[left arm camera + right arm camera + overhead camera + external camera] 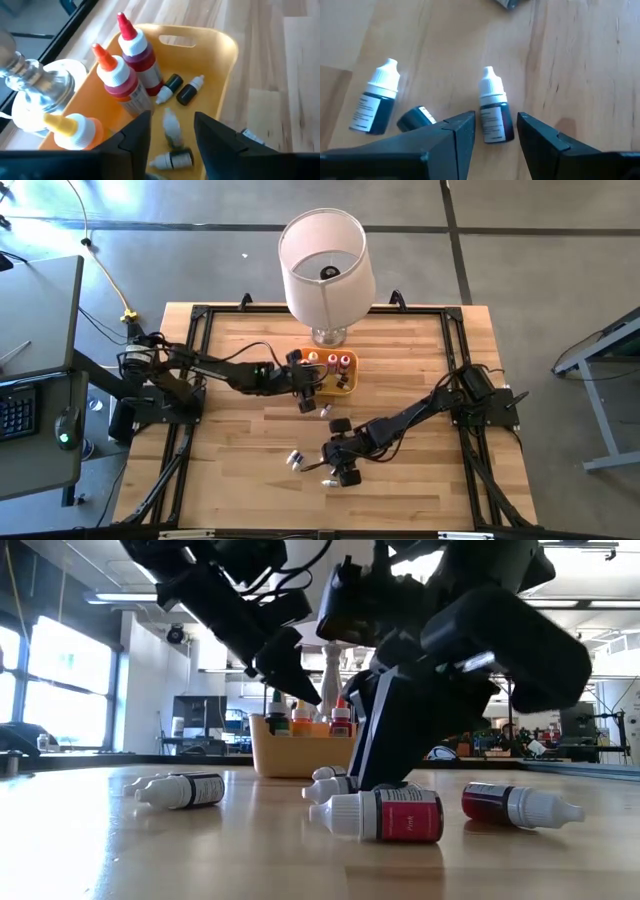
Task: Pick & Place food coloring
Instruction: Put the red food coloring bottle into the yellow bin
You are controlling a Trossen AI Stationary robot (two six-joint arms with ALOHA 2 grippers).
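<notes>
Nearest lies a red-labelled food coloring bottle (pixel 385 816) on the table. Right gripper (pixel 495 131) has spread fingers around a dark bottle (pixel 493 111); it should close squarely on the body. Left gripper (pixel 171 131) is spread above the orange tray (pixel 226 47), holding nothing.

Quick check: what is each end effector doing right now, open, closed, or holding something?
Left end effector: open over the orange tray, holding nothing.
Right end effector: open, straddling a small dark bottle on the table, not gripped.
</notes>
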